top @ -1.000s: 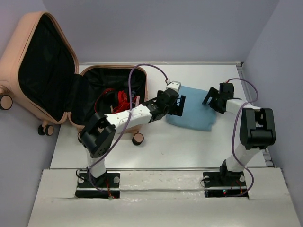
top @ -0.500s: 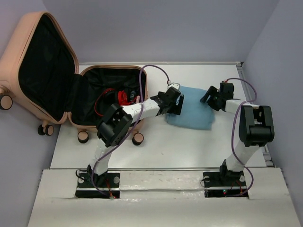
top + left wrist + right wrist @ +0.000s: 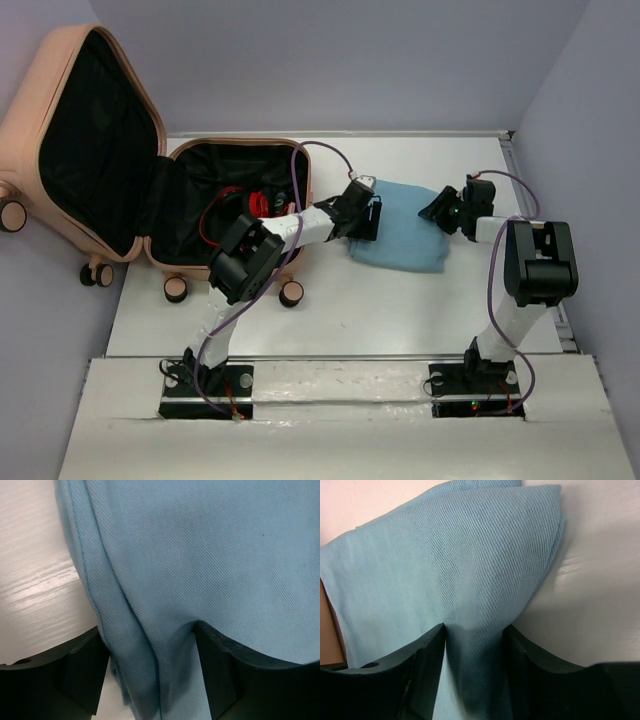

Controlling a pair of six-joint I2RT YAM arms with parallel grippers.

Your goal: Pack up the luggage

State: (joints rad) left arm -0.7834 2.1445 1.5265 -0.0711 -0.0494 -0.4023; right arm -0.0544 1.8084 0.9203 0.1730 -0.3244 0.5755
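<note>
The peach-pink luggage [image 3: 22, 125] lies open at the left, its lid tilted up and back, black lining showing. A folded light-blue cloth [image 3: 405, 230] lies on the white table to the right of it. My left gripper [image 3: 367, 214] is closing on the cloth's left edge; in the left wrist view the gripper [image 3: 150, 680] has a fold of the cloth [image 3: 200, 555] bunched between its jaws. My right gripper [image 3: 441, 209] is closing on the cloth's right edge; in the right wrist view the gripper [image 3: 475, 675] has the cloth [image 3: 460, 555] tented up between its jaws.
Red cord-like items [image 3: 262, 203] lie in the luggage's lower half. Its caster wheels [image 3: 291, 294] stick out over the table [image 3: 400, 310] near the left arm. Purple-grey walls close in the back and right sides.
The right gripper has shifted slightly left, toward the luggage, with the cloth between its jaws. The left arm's elbow has folded in closer to the luggage.
</note>
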